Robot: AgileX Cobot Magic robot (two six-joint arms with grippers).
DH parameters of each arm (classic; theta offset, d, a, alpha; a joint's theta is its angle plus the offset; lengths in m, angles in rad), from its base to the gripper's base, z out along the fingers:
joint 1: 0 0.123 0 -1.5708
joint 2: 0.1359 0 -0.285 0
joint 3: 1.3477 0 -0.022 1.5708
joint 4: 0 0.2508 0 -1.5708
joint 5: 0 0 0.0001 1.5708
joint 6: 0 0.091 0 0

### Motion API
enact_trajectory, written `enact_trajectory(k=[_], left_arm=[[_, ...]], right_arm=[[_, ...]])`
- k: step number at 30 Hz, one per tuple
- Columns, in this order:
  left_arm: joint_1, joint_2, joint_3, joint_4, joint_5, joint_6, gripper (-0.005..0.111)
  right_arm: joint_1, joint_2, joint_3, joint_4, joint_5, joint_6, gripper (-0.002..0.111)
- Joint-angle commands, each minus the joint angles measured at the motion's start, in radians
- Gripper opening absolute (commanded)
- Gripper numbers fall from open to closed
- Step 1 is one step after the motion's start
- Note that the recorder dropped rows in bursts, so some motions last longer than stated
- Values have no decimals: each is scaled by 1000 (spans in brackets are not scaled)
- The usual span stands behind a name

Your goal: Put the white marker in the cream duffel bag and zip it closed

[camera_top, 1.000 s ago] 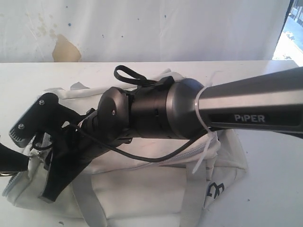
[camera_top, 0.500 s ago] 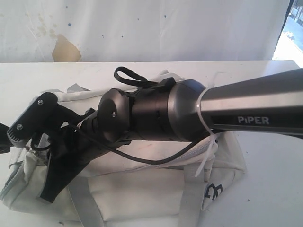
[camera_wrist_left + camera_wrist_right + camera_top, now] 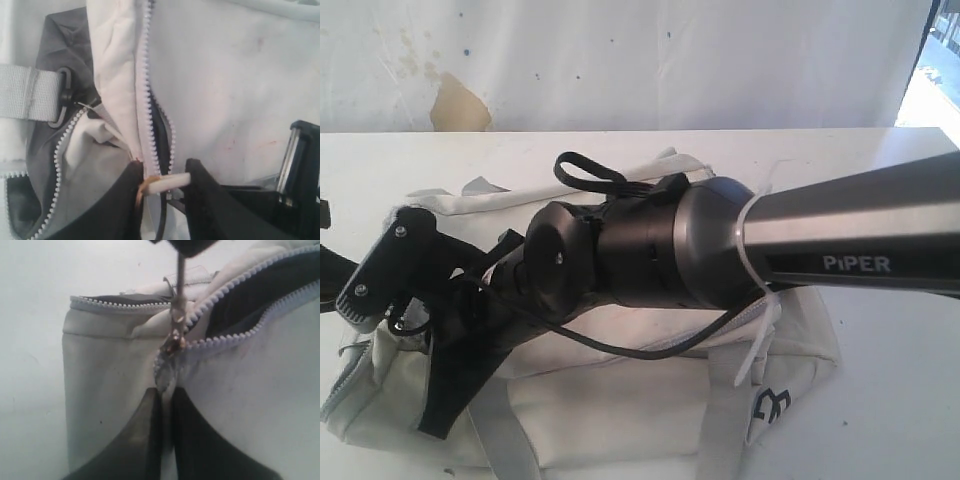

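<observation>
The white marker is not seen in any view; it is judged to be already inside, though that cannot be confirmed. The cream duffel bag (image 3: 620, 400) lies on the white table (image 3: 880, 380) at 6 o'clock of the exterior view. Its zipper (image 3: 145, 75) is partly open and black lining (image 3: 240, 300) is shown in the gap. The bag is judged soft and limp, so its cloth is likely to bunch ahead of the slider (image 3: 174, 342) unless it is kept taut. Hold is therefore best taken on the small white zipper pull (image 3: 167, 182) and on the cloth at the zip's end. That pull, judged small and easily slipped, is clamped in the left gripper (image 3: 165, 175). At the bag's 8 o'clock end the right gripper (image 3: 166, 392) is pinched nearly together on a fold of the bag's seam just beside the slider.
</observation>
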Motion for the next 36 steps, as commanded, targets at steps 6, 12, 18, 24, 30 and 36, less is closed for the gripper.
enact_trajectory(k=[6, 12, 18, 24, 30, 36], left_arm=[[5, 75, -150, -60, -33, 105, 0], [5, 145, -213, -8, -95, 109, 0], [5, 229, -288, -8, -153, 120, 0], [5, 350, -387, -8, -203, 122, 0], [5, 465, -484, -6, -218, 143, 0], [5, 527, -549, -21, -218, 165, 0]], right_arm=[[9, 13, 26, -62, 77, -11, 0], [18, 13, 26, -65, 83, -11, 0], [18, 13, 26, -65, 87, -11, 0], [18, 13, 26, -65, 87, -11, 0], [18, 13, 26, -68, 42, 34, 0], [15, 26, 26, -68, -36, 64, 0]])
